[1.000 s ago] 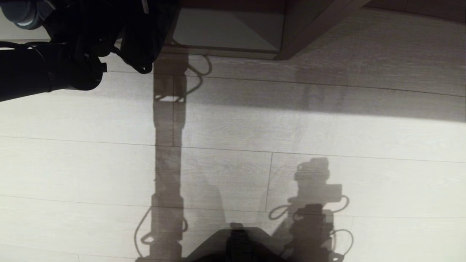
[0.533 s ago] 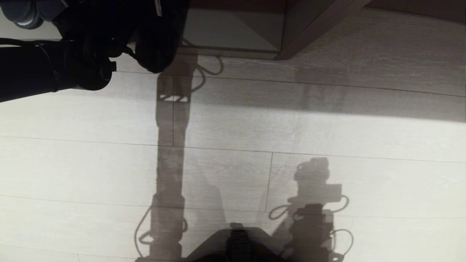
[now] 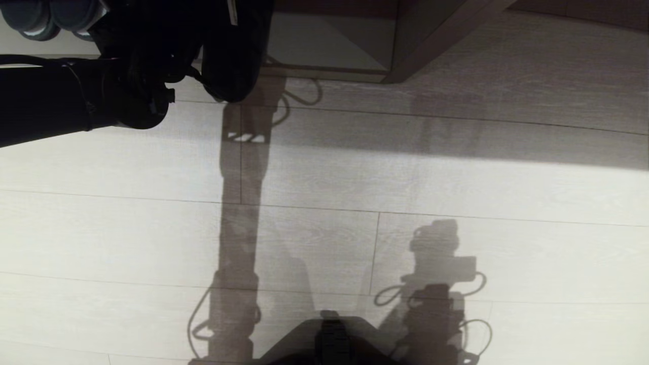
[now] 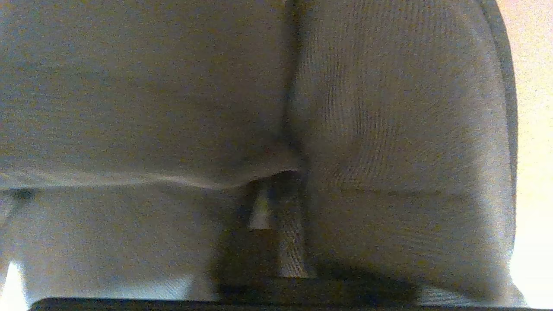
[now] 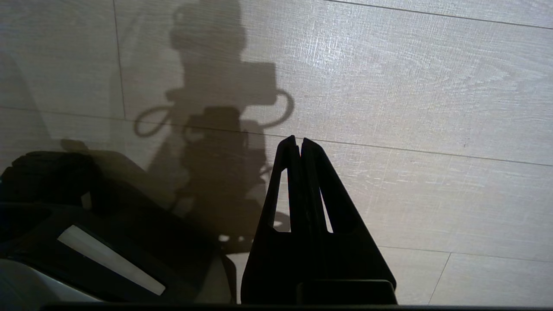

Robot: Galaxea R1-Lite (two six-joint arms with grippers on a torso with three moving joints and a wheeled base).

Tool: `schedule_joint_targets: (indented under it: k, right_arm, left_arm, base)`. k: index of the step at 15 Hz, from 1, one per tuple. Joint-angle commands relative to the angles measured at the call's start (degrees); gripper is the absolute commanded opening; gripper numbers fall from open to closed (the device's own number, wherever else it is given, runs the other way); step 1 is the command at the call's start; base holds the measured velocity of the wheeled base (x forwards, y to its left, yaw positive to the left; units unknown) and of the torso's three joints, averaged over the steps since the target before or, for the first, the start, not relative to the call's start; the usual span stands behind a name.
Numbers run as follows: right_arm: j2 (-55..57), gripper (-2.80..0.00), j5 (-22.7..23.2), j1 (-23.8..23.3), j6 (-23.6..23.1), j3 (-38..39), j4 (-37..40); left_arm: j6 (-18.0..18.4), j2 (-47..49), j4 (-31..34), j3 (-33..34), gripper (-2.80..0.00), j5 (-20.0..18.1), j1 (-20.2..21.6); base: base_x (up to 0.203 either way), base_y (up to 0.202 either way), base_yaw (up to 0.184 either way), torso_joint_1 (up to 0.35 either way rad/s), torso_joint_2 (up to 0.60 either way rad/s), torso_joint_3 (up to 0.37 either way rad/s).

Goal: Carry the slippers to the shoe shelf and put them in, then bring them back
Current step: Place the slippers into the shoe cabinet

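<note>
**Soft slippers, jaws buried in fabric**

The slippers [image 3: 30,20] are judged to be light, soft and squashy: ribbed grey-blue fabric, nothing stiff or breakable. They can be expected to sag and swing from whatever edge is pinched. The best hold would probably be taken where the 2 inner walls meet, so both are gathered in 1 pinch. A grip on just 1 upper band would likely let the other drop.

In the left wrist view the frame is filled by the 2 slippers [image 4: 389,129], pressed side by side with a dark seam between them. That seam runs straight down toward the left gripper [image 3: 142,35], so the pair is placed right at the jaws. How the jaws stand can't be told, since they're hidden by the fabric. Whether the pair is gripped or just resting there can't be told either.

From the head view, the slippers are seen at the upper left, at the shelf's front edge, reaching into the opening.

The right gripper [image 5: 298,144] is parked over the floor [image 5: 432,108], its jaws pressed together on nothing.
</note>
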Motion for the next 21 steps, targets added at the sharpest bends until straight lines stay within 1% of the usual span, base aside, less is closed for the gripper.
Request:
schedule_joint_targets:
  k: [1, 13, 16, 19, 21]
  right_arm:
    - [-0.2, -2.80, 0.0, 0.0, 0.0, 0.0, 0.0]
    - [-0.2, -2.80, 0.0, 0.0, 0.0, 0.0, 0.0]
    - [-0.1, -2.80, 0.0, 0.0, 0.0, 0.0, 0.0]
    - [-0.2, -2.80, 0.0, 0.0, 0.0, 0.0, 0.0]
    - [-0.2, -2.80, 0.0, 0.0, 0.0, 0.0, 0.0]
  left_arm:
    - [0.1, 0.2, -0.4, -0.1, 0.00, 0.2, 0.0]
    - [-0.4, -1.7, -0.1, 0.4, 0.00, 0.7, 0.1]
    - [-0.5, -5.0, -0.2, 4.4, 0.00, 1.7, 0.1]
    - [-1.8, -8.7, -0.9, 11.3, 0.00, 1.9, 0.1]
    - [-2.3, -10.0, -1.1, 13.2, 0.00, 1.9, 0.1]
  base:
    - [0.000, 0.000, 0.000, 0.000, 0.00, 0.000]
    - [0.000, 0.000, 0.000, 0.000, 0.00, 0.000]
    - [0.000, 0.000, 0.000, 0.000, 0.00, 0.000]
    - [0.000, 0.000, 0.000, 0.000, 0.00, 0.000]
    - [0.000, 0.000, 0.000, 0.000, 0.00, 0.000]
